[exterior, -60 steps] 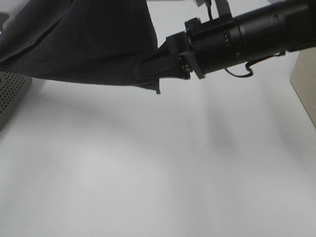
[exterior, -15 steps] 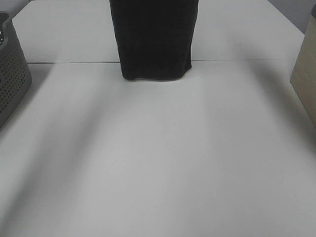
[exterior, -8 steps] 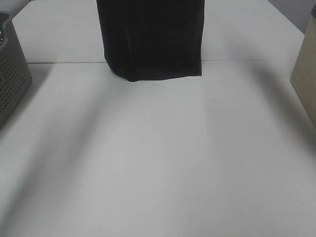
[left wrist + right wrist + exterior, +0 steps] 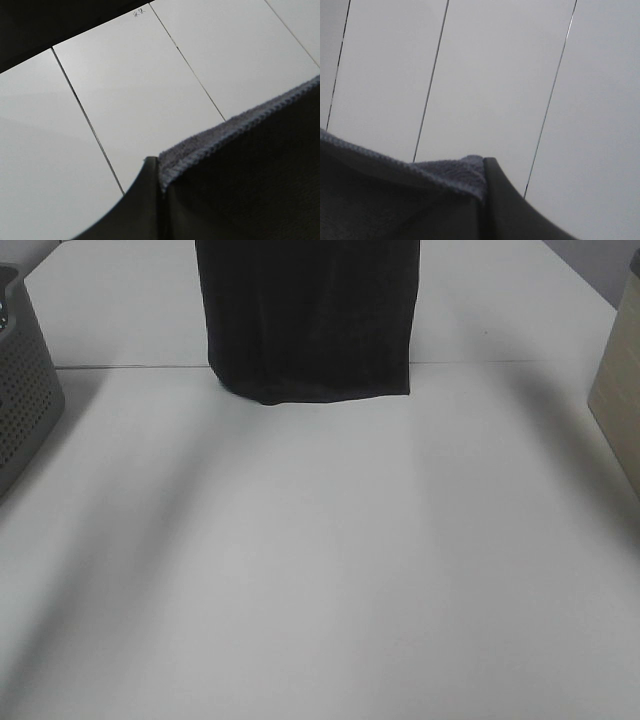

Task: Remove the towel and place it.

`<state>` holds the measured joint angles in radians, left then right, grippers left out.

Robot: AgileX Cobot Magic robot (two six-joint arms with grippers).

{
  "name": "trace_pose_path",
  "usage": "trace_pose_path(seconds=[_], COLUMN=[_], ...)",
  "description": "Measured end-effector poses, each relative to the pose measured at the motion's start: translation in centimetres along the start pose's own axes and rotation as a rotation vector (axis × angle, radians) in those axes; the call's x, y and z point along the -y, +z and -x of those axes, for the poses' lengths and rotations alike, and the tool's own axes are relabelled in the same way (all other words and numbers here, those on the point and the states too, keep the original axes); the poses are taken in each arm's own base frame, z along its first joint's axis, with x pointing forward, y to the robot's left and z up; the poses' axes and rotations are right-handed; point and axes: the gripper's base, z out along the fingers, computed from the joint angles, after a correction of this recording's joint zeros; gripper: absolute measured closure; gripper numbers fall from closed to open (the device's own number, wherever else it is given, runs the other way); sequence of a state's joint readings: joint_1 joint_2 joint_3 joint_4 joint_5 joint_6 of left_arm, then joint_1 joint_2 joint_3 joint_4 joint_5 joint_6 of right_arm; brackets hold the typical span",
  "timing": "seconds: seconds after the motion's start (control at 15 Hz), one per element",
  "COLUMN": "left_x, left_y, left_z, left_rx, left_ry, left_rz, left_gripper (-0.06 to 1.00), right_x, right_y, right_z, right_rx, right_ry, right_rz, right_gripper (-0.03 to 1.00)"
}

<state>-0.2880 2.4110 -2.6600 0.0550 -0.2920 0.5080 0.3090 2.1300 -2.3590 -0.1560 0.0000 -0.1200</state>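
Towel (image 4: 308, 320) cloth hangs as a broad, near-black sheet from the top edge of the high view, centred over the far part of the white tabletop (image 4: 320, 570). Its lower edge falls about level with the tabletop's thin seam; whether it touches the surface cannot be told. The grey perforated basket (image 4: 25, 400) stands well apart at the left edge and a beige object (image 4: 622, 410) at the right edge. Neither arm shows in that view. The wrist views supply them: the left pincer (image 4: 160, 200) is closed tight on the towel's top hem (image 4: 240, 125), with the dark cloth falling away beside its finger. The right pincer (image 4: 482, 205) is likewise clamped on an upper corner of the towel. Behind both lie white panels (image 4: 495, 75) with thin dark seams.
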Motion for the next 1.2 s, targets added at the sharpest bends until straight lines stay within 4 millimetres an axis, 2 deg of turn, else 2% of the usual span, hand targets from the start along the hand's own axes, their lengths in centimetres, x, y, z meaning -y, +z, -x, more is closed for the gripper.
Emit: trace_pose_path(seconds=[0.6,0.93,1.13,1.2], left_x=[-0.6,-0.1,0.1,-0.2], left_y=[0.1,0.0,-0.5,-0.7], left_z=[1.1,0.3,0.5,1.5], left_rx=[0.005,-0.199,-0.364,-0.416], left_ry=[0.039,0.043,0.025,0.008], left_rz=[-0.009,-0.118,-0.210,-0.242], left_gripper=[0.94,0.94,0.94,0.94], right_x=[0.0,0.7,0.8,0.9], right_y=[0.0,-0.4,-1.6,-2.4], right_z=[0.2,-1.5,-1.0,-0.4], right_rx=[0.019,-0.197,-0.330,-0.385], right_ry=[0.007,0.104,0.135,0.154], right_rz=[-0.002,0.015,0.040,0.055], right_gripper=[0.96,0.96,0.96,0.96])
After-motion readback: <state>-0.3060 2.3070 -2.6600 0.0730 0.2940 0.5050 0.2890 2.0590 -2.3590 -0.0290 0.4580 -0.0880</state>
